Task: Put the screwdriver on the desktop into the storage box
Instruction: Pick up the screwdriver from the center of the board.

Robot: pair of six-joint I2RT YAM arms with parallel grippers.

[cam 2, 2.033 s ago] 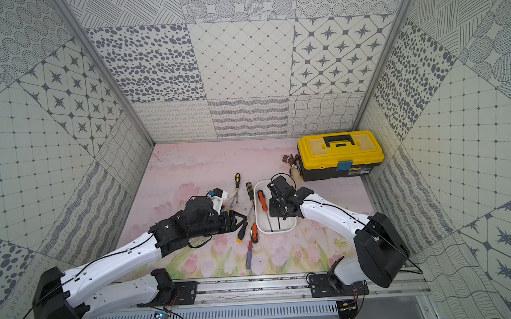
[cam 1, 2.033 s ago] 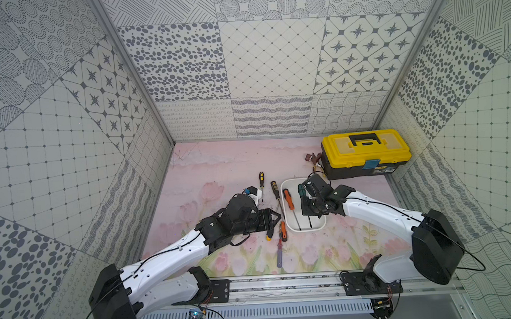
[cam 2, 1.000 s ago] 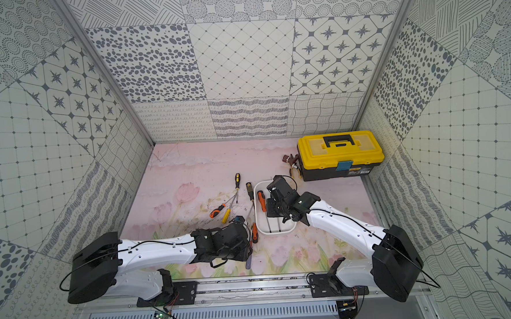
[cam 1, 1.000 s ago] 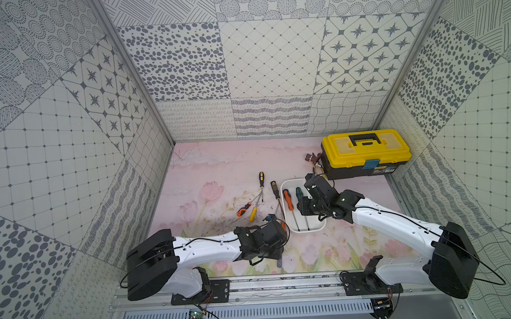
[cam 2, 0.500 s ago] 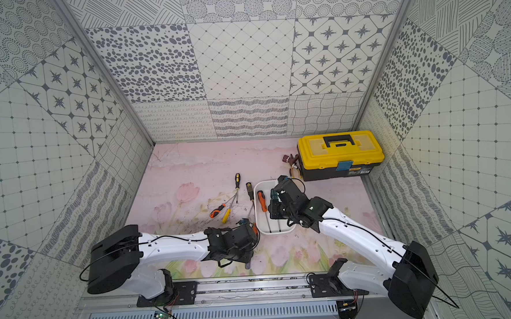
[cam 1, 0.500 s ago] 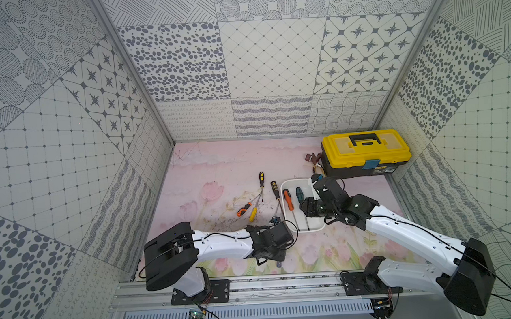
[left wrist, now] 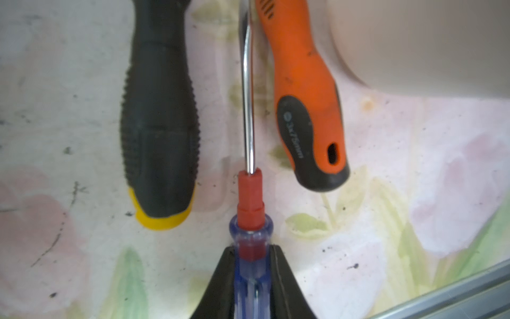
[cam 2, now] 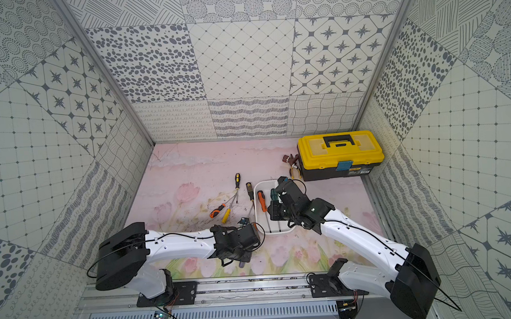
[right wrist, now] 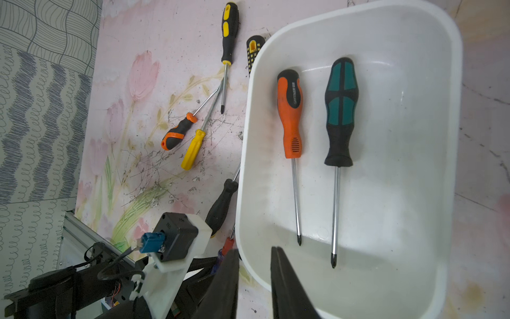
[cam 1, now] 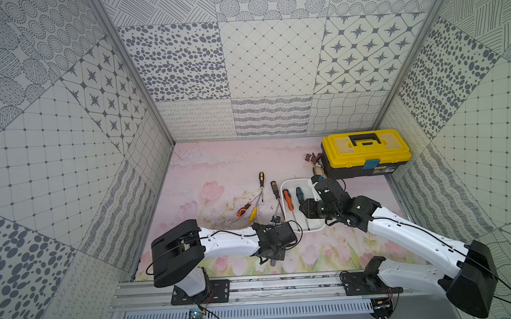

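The desktop (cam 1: 218, 168) is seen in both top views, with the yellow-lidded toolbox (cam 1: 364, 148) set at its far right; a label on the toolbox front is too small to be read. The left arm (cam 1: 228, 242) is laid low along the near edge, and the right arm (cam 1: 402, 227) is reached in from the near right.

The box (right wrist: 414, 16) is placed right of centre. Two screwdrivers are laid in it side by side, tips near: an orange screwdriver (right wrist: 289, 110), whose lettering cannot be read with certainty, and a green screwdriver (right wrist: 340, 110). The right gripper (right wrist: 254, 256) is held over the box, its fingers slightly apart with nothing between them.

The blue screwdriver (left wrist: 249, 198) is lying on the desktop near the front edge, just left of the box's near corner. The left gripper (left wrist: 252, 254) is closed on its clear blue handle, a finger pressed against each side. Its shaft is pointed far, between a black handle (left wrist: 158, 124) with a yellow cap and an orange handle (left wrist: 306, 82) whose grey end is marked "3x75mm"
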